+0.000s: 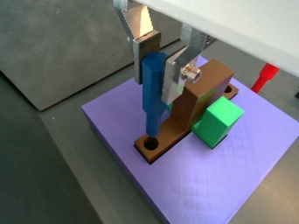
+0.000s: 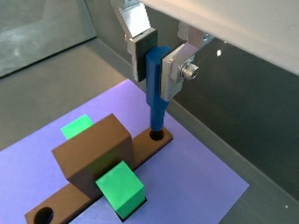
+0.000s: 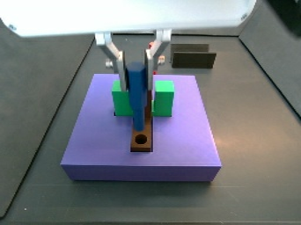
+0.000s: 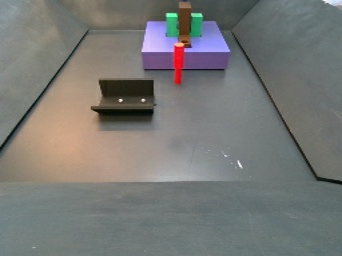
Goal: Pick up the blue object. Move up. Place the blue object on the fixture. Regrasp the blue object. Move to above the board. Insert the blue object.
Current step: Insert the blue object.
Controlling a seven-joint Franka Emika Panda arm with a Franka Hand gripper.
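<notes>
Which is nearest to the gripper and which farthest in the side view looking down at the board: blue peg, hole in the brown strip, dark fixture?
From the gripper:
1. Blue object, held between the fingers.
2. Hole, below the peg's tip on the board.
3. Fixture, on the floor behind the board.

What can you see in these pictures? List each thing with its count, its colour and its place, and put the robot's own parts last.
Blue object: one, blue, upright between the gripper's fingers, its lower end at the hole near the end of the brown strip.
Board: one, lavender, on the floor.
Brown strip: one, brown, on the board, with a raised brown block partway along it.
Green blocks: two, green, on the board, one on each side of the brown block.
Red peg: one, red, upright on the floor beside the board.
Fixture: one, dark, on the floor apart from the board.
Gripper: one, silver fingers, above the board, shut on the blue object.
</notes>
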